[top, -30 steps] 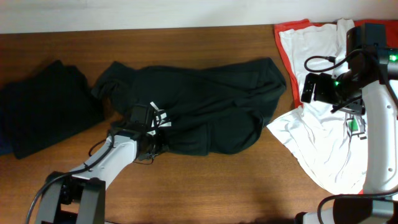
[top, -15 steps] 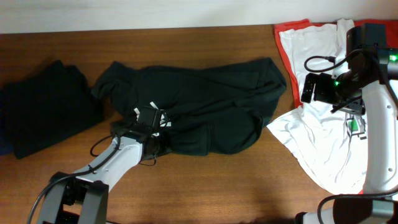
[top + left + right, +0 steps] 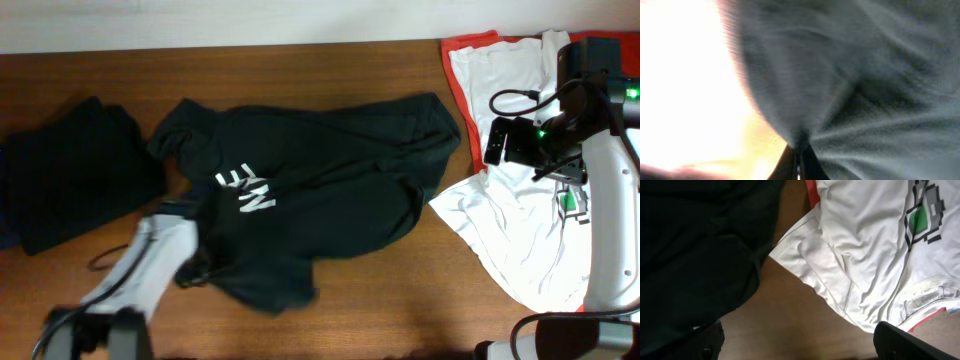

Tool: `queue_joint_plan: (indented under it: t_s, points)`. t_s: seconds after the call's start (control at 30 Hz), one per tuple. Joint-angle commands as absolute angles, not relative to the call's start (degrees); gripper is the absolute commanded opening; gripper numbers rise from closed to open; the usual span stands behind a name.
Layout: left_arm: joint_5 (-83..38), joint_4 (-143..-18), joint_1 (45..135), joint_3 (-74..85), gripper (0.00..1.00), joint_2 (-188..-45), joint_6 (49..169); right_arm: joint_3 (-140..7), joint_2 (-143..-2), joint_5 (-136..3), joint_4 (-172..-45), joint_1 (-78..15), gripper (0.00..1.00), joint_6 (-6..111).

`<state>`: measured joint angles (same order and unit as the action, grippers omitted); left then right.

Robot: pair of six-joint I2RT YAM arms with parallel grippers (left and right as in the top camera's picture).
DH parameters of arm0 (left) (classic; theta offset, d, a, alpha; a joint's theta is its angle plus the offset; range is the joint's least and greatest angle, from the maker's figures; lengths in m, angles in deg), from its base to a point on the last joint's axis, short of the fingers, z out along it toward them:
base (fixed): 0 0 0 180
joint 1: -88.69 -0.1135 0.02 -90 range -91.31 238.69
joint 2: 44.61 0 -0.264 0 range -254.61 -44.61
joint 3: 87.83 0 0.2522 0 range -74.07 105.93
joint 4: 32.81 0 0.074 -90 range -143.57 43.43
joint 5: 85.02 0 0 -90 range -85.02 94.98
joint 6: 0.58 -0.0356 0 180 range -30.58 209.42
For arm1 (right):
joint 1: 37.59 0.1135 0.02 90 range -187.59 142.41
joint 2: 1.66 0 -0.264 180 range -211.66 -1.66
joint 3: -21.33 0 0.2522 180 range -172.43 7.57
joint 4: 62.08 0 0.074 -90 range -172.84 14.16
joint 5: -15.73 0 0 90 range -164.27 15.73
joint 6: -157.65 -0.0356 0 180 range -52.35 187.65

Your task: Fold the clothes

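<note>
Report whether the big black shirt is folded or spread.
Spread, not folded: the black shirt lies rumpled across the table, white lettering showing, some of its fabric pinched in the left hand.

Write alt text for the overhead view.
A large black T-shirt with white lettering lies crumpled across the middle of a wooden table, the blurred left arm reaching its lower left edge. At right, the right arm hangs over a white T-shirt edged in red-orange; a dark garment sits at far left.
</note>
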<state>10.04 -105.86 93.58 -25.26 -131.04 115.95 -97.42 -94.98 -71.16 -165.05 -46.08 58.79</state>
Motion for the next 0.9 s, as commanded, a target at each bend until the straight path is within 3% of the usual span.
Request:
queue_joint_plan:
  t_s: [0.0, 0.17, 0.4, 0.47, 0.53, 0.63, 0.7, 0.73, 0.77, 0.87]
  points:
    - [9.2, -106.7, 79.5, -20.4, 0.0, -122.2, 114.6, -96.5, -94.5, -65.8, -164.9, -46.2, 0.99, 58.8]
    - [7.7, -106.6, 74.0, -20.4, 0.0, -121.5, 113.7, -87.0, -95.5, -63.9, -158.4, -39.6, 0.99, 60.3]
    - [7.5, -106.5, 74.0, -20.4, 0.0, -121.5, 113.7, -71.4, -104.2, -66.0, -126.9, -19.3, 0.99, 58.4]
    - [7.5, -106.4, 74.0, -20.4, 0.0, -121.5, 113.7, -71.3, -109.4, -70.5, -122.3, -15.8, 0.92, 57.6]
    - [7.5, -106.4, 74.0, -20.4, 0.0, -121.5, 113.7, -71.3, -115.7, -70.8, -120.3, -14.6, 0.81, 55.9]
    - [7.5, -106.0, 74.0, -20.4, 0.0, -121.5, 113.7, -71.3, -119.3, -70.3, -120.1, -14.4, 0.73, 55.1]
    - [7.4, -105.8, 74.0, -20.4, 0.0, -121.5, 113.7, -71.3, -119.5, -70.5, -118.5, -14.4, 0.54, 55.1]
    - [7.3, -105.8, 74.0, -20.4, 0.0, -121.5, 113.7, -71.3, -119.5, -70.7, -118.5, -14.4, 0.25, 54.6]
    - [7.3, -105.8, 74.0, -20.4, 0.0, -121.5, 113.7, -71.4, -119.4, -72.1, -119.4, -14.5, 0.08, 52.8]
    - [7.3, -105.5, 74.0, -20.4, 0.0, -121.5, 113.7, -73.3, -118.1, -75.0, -122.6, -15.2, 0.07, 50.6]
